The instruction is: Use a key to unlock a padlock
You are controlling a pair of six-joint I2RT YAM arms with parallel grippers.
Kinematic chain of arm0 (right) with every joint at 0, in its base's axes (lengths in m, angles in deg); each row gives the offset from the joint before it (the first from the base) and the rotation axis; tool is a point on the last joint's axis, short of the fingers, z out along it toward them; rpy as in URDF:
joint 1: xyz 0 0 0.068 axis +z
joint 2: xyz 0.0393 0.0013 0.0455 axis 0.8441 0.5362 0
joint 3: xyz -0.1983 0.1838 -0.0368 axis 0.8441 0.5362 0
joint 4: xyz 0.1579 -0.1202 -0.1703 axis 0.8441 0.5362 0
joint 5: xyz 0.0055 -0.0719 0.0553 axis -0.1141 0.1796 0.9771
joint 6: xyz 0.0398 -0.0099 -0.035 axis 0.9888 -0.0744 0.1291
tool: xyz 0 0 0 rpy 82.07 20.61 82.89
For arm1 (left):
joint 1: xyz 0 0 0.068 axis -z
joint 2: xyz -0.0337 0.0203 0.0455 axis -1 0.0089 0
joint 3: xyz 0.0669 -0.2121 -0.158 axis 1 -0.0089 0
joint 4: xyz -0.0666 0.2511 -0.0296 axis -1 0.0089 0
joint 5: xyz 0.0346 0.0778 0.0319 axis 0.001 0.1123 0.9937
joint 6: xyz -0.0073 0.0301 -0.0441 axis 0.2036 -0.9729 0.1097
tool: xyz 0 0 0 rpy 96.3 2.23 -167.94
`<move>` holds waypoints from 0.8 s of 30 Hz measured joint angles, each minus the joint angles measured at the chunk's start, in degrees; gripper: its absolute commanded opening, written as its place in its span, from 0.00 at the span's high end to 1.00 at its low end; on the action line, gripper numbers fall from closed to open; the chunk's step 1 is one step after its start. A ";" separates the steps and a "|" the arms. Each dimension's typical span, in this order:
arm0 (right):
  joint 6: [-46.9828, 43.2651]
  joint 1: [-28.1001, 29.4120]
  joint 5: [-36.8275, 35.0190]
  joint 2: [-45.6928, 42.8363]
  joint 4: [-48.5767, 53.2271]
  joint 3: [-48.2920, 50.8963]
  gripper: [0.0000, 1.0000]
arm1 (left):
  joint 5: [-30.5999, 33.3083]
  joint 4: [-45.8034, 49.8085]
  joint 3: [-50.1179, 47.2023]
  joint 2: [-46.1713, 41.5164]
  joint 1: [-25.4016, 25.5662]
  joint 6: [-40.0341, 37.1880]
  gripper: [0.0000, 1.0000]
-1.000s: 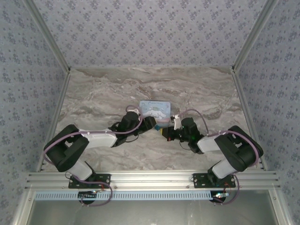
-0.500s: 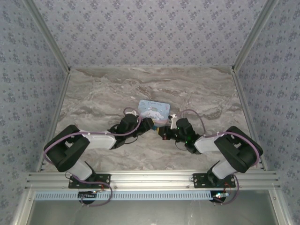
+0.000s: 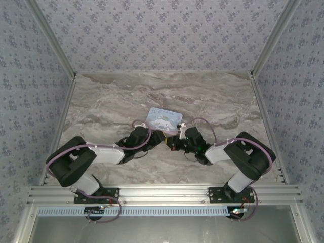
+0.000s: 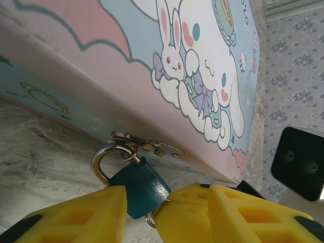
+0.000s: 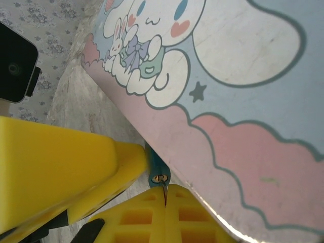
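From 8 o'clock the left gripper (image 3: 161, 137) meets the padlock (image 4: 140, 186), one yellow finger (image 4: 76, 217) touching its body; I cannot tell whether it truly clamps. From 4 o'clock the right gripper (image 3: 175, 144) is clenched on the key (image 5: 164, 194), tip at the keyhole. The padlock hangs from the latch (image 4: 152, 147) at the tin's (image 4: 152, 91) 6 o'clock edge. Insertion seems in hand; next it likely needs a straight push, then a turn.

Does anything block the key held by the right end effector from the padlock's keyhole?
Nothing visible does. The key, pinched in the right end effector, has its tip right at the keyhole of the padlock, which hangs from the hasp of the tin.
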 measured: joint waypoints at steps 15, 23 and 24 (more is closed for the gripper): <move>2.80 0.48 -0.44 0.42 -0.39 -0.11 1.00 | 2.49 0.20 -0.90 0.07 0.02 2.99 0.50; 5.99 0.63 -0.13 0.83 -0.42 -0.63 1.00 | 2.45 -0.70 -0.92 2.32 0.02 5.84 0.52; 6.25 0.68 -0.15 0.83 -0.42 -0.63 1.00 | 2.43 -1.16 -0.92 2.78 0.02 6.29 0.52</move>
